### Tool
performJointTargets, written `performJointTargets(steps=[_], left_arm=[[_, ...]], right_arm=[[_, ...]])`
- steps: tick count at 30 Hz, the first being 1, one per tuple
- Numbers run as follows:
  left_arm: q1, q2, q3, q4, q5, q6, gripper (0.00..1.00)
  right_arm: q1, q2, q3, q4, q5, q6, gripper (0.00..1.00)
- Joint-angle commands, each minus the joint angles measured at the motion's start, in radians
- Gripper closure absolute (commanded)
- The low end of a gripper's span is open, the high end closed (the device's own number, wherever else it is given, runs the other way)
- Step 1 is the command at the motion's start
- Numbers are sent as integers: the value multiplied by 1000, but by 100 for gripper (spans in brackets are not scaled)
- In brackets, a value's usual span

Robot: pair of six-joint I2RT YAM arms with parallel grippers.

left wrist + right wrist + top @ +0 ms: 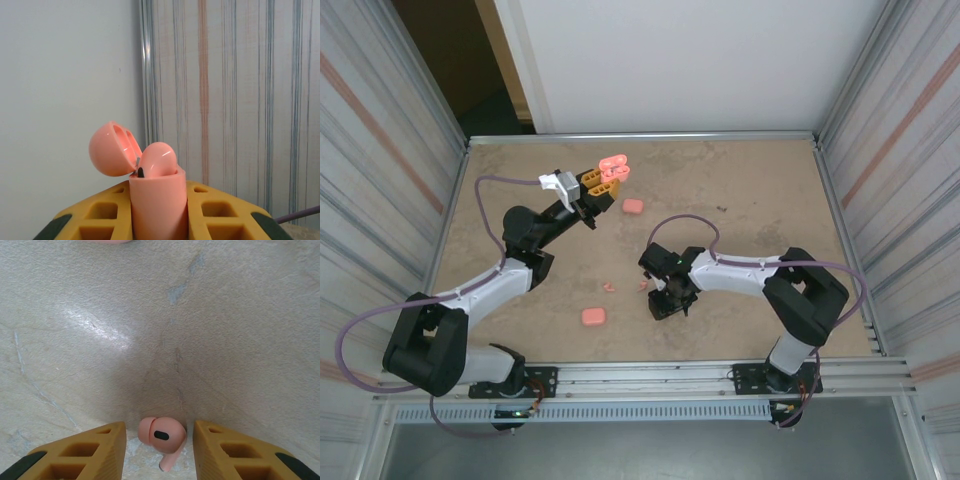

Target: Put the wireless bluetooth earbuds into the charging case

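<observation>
Clamping lid-open pink case [157, 197], L gripper [159, 220], R gripper [159, 426] agape round short-stemmed salmon earbud [162, 436].

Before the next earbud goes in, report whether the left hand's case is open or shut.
Open: the lid is hinged back from the case gripped in the left hand, with one earbud seated inside.

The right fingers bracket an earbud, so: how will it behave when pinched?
The earbud looks glossy and rounded, so it may slip out from between the fingers. It lies on its side on the table, so an uneven push would probably spin it. Tiny beside the fingers, it is likely very light.
</observation>
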Motion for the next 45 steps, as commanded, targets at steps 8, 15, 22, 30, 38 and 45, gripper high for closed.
performJointTargets(steps=[8, 15, 22, 30, 38, 45], left_arm=[[-5, -33, -5, 16, -2, 23, 100], [-5, -33, -6, 16, -2, 23, 100], [-5, -31, -5, 20, -1, 20, 100], [-5, -28, -3, 35, 3, 10, 100], [-5, -16, -1, 52, 8, 0, 100], [-5, 1, 5, 77, 13, -22, 100]], right_arm=[[-5, 27, 28, 4, 4, -15, 69], [-6, -1, 24, 4, 30, -14, 71], [-7, -50, 20, 5, 82, -18, 73], [-17, -153, 24, 28, 150, -33, 73], [-64, -282, 58, 77, 173, -71, 73], [-124, -381, 123, 146, 177, -139, 74]])
